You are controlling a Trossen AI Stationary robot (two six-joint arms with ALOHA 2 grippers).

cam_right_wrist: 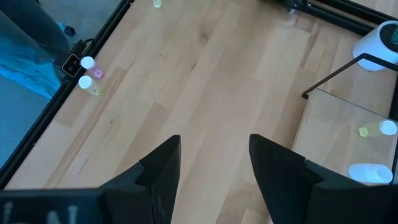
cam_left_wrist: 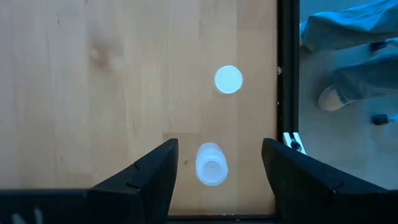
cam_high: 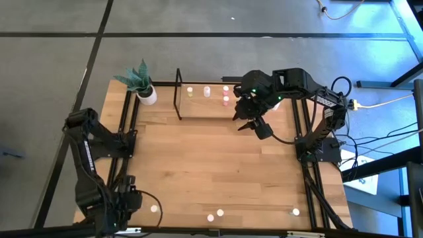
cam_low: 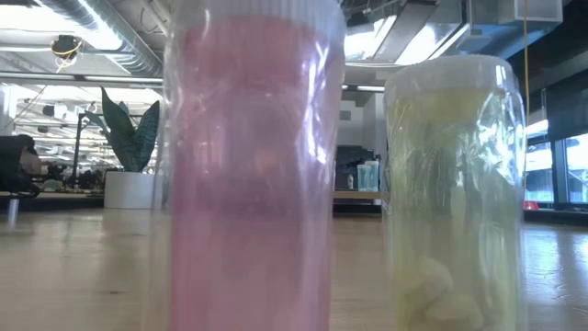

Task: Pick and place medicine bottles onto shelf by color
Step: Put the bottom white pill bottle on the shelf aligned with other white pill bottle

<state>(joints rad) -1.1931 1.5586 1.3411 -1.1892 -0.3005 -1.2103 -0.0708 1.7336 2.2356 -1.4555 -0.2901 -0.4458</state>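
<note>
Both tools gape empty: right beside shelf bearing four bottles.

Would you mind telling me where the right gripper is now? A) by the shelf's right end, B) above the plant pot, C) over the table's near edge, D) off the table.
A: the high view shows the right gripper open and empty beside the shelf, near its bottles.
</note>
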